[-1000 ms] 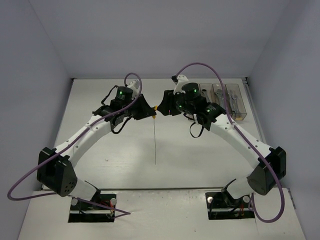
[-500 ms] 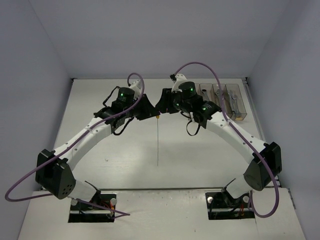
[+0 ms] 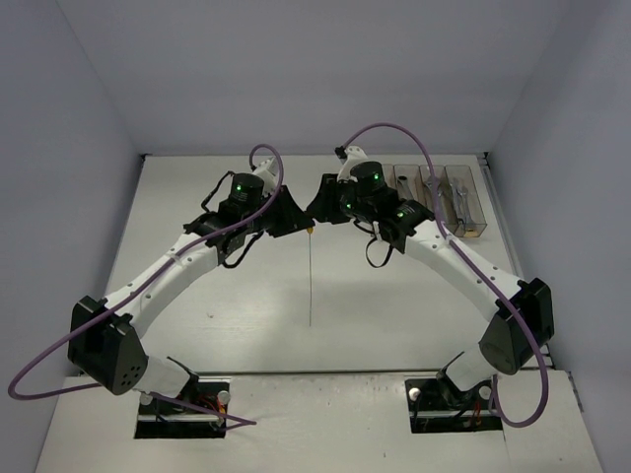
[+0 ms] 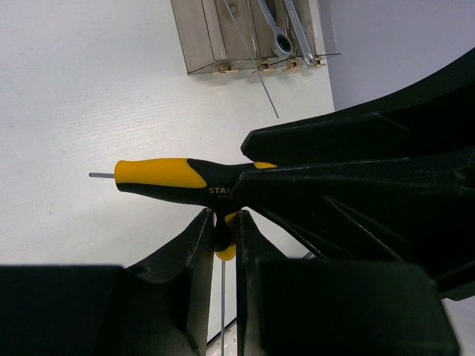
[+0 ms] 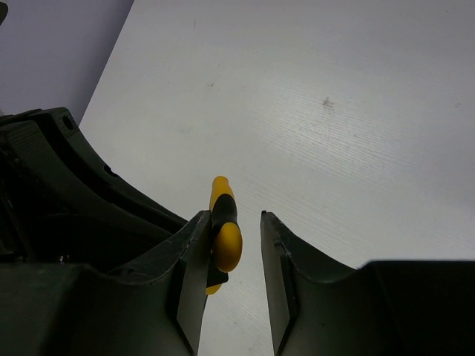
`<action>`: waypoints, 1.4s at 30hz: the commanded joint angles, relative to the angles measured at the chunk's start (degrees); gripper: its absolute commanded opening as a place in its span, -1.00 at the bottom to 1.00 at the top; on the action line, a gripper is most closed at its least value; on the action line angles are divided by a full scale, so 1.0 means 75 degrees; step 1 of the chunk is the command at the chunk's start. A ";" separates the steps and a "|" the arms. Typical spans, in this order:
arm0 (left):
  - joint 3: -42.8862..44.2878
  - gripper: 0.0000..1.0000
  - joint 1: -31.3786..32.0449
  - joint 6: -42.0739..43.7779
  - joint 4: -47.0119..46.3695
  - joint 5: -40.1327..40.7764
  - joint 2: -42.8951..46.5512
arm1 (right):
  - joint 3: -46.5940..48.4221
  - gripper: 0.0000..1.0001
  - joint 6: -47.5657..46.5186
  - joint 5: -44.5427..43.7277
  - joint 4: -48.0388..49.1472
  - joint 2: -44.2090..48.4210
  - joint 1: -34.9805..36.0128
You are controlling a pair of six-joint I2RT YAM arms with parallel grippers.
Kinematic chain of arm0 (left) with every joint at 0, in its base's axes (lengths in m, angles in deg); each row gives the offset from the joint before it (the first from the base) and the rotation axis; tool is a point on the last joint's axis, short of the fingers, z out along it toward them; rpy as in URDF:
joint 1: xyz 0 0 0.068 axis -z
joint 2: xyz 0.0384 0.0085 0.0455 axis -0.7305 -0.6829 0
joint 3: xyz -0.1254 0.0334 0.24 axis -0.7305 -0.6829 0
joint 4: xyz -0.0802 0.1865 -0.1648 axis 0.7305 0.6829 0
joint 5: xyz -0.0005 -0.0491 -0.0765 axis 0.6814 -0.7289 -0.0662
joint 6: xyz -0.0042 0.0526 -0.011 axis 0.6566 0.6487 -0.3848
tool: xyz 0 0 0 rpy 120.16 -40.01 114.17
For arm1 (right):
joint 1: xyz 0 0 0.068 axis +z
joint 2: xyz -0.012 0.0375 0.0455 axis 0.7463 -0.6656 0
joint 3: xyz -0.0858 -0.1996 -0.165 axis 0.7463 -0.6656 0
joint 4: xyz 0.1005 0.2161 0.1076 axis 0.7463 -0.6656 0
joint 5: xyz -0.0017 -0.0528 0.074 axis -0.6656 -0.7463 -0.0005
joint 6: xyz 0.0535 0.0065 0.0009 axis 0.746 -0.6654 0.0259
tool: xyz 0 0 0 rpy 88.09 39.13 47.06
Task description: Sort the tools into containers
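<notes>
While left gripper (image 4: 223, 226) clamps driver (image 4: 159, 174), right gripper (image 5: 234, 219) straddles it loosely.

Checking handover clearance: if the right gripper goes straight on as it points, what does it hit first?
The right gripper would first meet the yellow handle of the T-handle driver, between its open jaws; just behind is the left gripper clamping that driver. Depth is unclear.

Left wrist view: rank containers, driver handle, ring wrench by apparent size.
1. containers, though farther away and cropped
2. driver handle, nearer the lens
3. ring wrench, mostly cut off by the frame
</notes>
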 commanded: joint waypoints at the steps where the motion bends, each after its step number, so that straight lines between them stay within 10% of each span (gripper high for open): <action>1: 0.0308 -1.00 0.0044 0.0134 -0.0705 0.0092 0.0105 | -0.0033 -0.40 0.0194 0.0131 0.0545 0.0002 0.0057; 13: 0.0466 -0.97 0.0056 0.0130 -0.0786 0.0035 -0.0154 | -0.0045 -1.00 0.0056 -0.0217 0.0558 -0.0005 -0.0186; 20: 0.0587 0.36 0.0042 0.0682 0.0103 0.0548 -0.0071 | 0.0035 -1.00 -0.0326 -0.0094 0.0545 0.0135 -0.1309; 22: 0.0627 0.46 0.0022 0.0813 0.0511 0.0847 -0.0021 | 0.0076 -1.00 -0.0505 -0.0044 0.0525 0.0154 -0.1648; 42: -0.0919 0.52 -0.0627 0.1717 0.2755 0.2056 0.1758 | 0.3188 -1.00 -0.3097 -0.2859 -0.0994 -0.3150 -0.3026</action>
